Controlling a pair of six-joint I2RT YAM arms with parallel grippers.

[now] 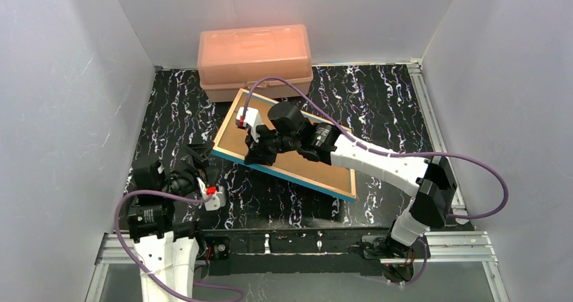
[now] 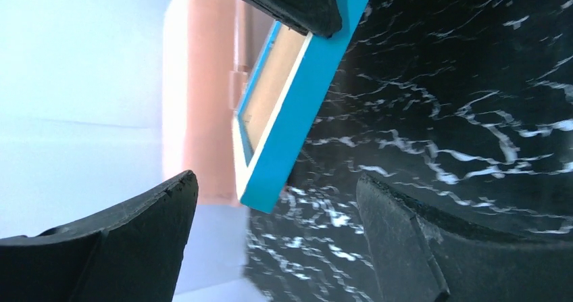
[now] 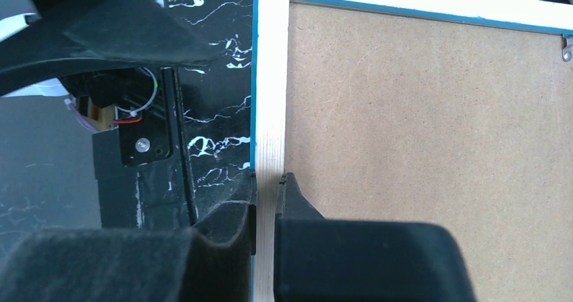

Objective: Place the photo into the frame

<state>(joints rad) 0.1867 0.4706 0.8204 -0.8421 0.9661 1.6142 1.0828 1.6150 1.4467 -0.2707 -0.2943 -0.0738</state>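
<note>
The frame lies face down across the middle of the table, with its brown backing board in the back, blue rim underneath and light wood edge on top. My right gripper is shut on the frame's wood rim, one finger outside and one on the board side. In the left wrist view the blue corner seems raised slightly off the table. My left gripper is open and empty, just left of that corner. The photo is not in view.
A peach plastic box stands at the back, right behind the frame; it also shows in the left wrist view. White walls close in the black marbled table on three sides. A metal rail runs along the right edge.
</note>
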